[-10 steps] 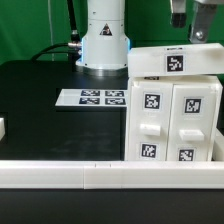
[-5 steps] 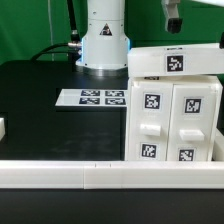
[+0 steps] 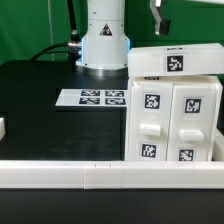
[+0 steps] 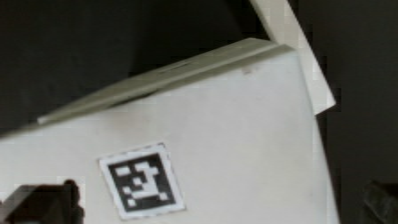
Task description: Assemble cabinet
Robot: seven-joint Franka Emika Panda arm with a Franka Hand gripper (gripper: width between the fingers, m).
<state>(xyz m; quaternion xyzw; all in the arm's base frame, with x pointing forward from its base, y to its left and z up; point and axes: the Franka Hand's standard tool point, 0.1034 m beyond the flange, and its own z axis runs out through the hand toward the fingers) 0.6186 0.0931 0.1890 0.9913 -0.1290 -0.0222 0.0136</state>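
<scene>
The cabinet is a large white box with several tags on its front and one on its top slab, standing at the exterior view's right. My gripper hangs above its right side, mostly cut off by the frame's edge. In the wrist view the cabinet's white top with one tag lies a short way below the gripper. The dark fingers stand wide apart at the picture's edges with nothing between them. The gripper is open and empty.
The marker board lies flat on the black table beside the cabinet. The arm's white base stands behind it. A long white rail runs along the front. A small white block shows at the far left edge.
The gripper has moved slightly towards the exterior view's right, still above the cabinet's right side. The cabinet has not moved.
</scene>
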